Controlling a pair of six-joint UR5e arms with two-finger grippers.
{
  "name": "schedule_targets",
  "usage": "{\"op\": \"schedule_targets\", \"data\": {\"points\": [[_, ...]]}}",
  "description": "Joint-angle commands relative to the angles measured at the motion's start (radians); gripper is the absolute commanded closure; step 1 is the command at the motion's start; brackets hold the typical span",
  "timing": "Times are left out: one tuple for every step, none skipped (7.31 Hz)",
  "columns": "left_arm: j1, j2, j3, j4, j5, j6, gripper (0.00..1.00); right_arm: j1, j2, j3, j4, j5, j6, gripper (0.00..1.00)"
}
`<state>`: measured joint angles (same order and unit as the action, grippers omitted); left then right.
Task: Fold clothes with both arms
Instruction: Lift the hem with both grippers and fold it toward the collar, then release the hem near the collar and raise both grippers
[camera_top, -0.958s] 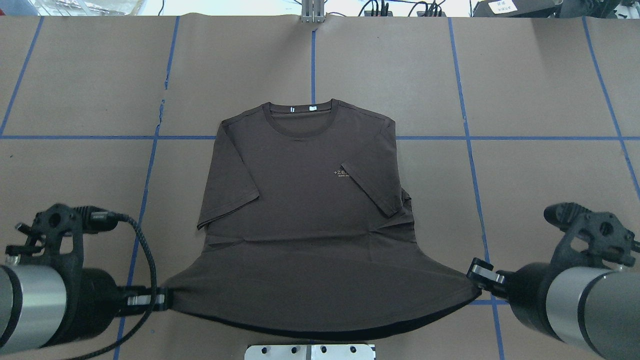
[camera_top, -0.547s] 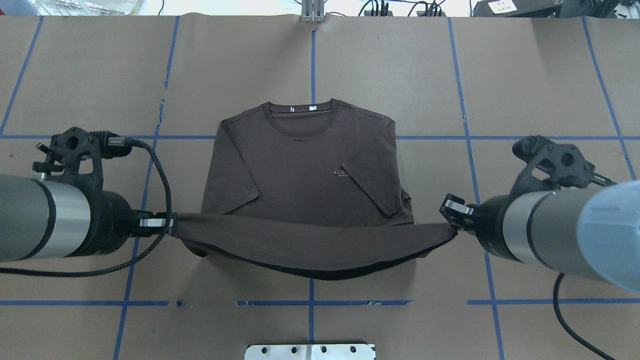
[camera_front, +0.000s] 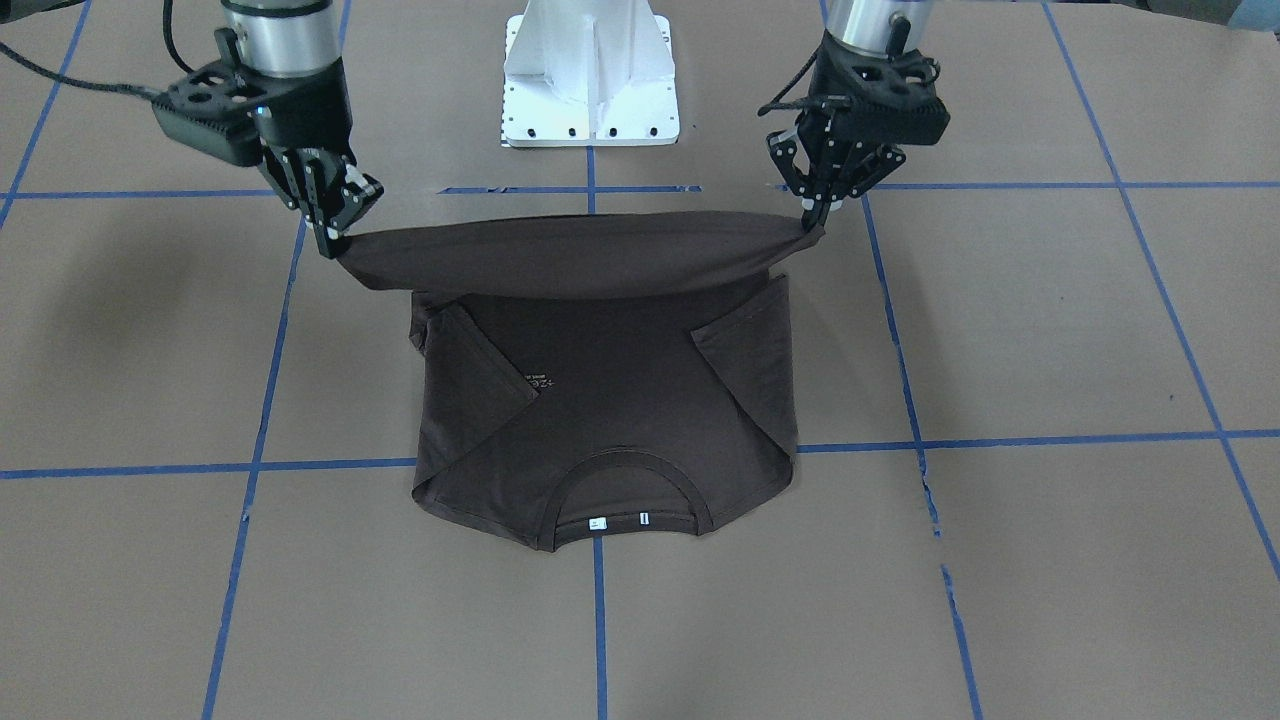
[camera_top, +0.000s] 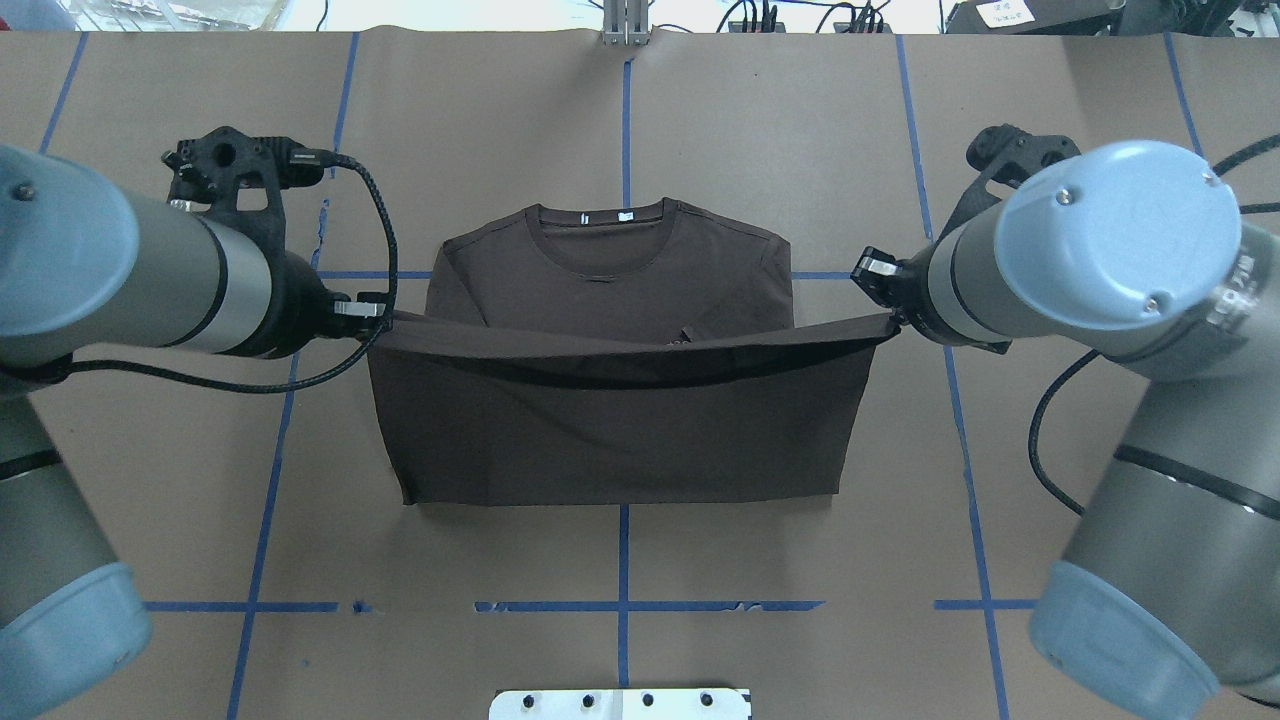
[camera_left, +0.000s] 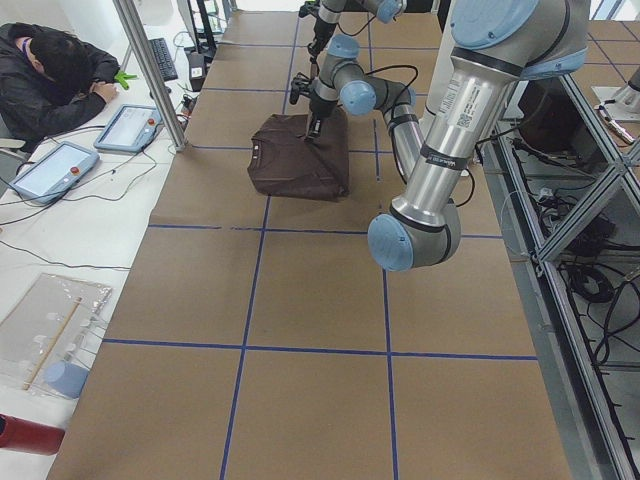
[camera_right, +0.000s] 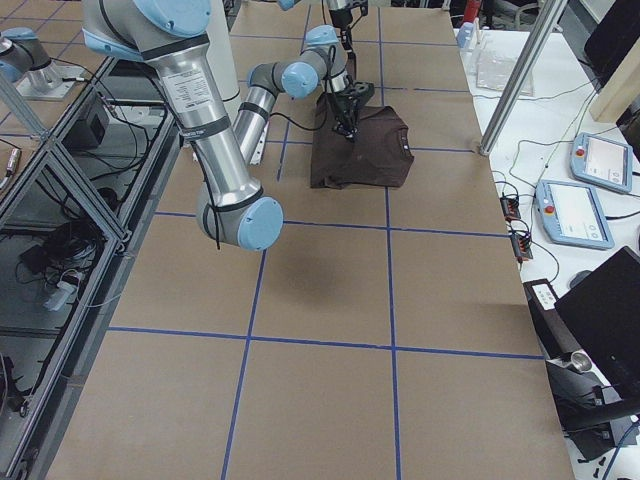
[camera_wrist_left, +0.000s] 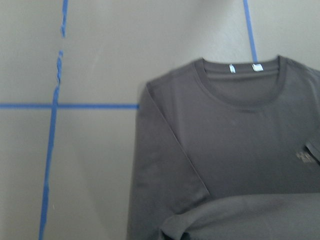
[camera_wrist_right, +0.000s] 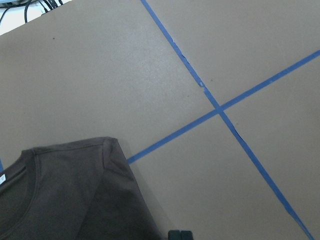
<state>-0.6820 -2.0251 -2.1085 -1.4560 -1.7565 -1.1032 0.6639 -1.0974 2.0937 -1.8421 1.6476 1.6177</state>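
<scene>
I'm midway through the bottom-up fold: my left gripper (camera_top: 375, 314) and right gripper (camera_top: 890, 314) are each clamped on 1 hem corner of the T-shirt (camera_top: 620, 440), which lies mid-frame on the brown paper table (camera_top: 450, 120). The hem is stretched between them, lifted over the chest, with both sleeves already tucked in. Next, I reckon, both corners need carrying evenly toward the collar (camera_top: 600, 268) at the top, then lowering and letting go. The cloth looks soft, matte, dark brown; the round collar is ribbed, with 2 white tags (camera_top: 626, 214)
</scene>
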Motion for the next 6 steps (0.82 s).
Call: {"op": "schedule_targets", "data": {"points": [[-0.037, -0.024, 0.245, -0.223, 0.006, 0.022, 1.00, 0.031, 0.027, -0.246, 0.240, -0.002, -0.007, 1.00], [-0.037, -0.046, 0.346, -0.292, 0.014, 0.022, 1.00, 0.031, 0.071, -0.352, 0.307, -0.003, -0.007, 1.00], [-0.037, -0.072, 0.436, -0.373, 0.031, 0.022, 1.00, 0.031, 0.109, -0.441, 0.343, -0.003, -0.010, 1.00], [-0.037, -0.098, 0.535, -0.442, 0.034, 0.025, 1.00, 0.033, 0.129, -0.510, 0.381, -0.008, -0.012, 1.00], [-0.036, -0.101, 0.594, -0.504, 0.035, 0.025, 1.00, 0.031, 0.132, -0.564, 0.429, -0.009, -0.012, 1.00], [-0.036, -0.101, 0.622, -0.526, 0.035, 0.025, 1.00, 0.031, 0.133, -0.599, 0.451, -0.009, -0.012, 1.00]]}}
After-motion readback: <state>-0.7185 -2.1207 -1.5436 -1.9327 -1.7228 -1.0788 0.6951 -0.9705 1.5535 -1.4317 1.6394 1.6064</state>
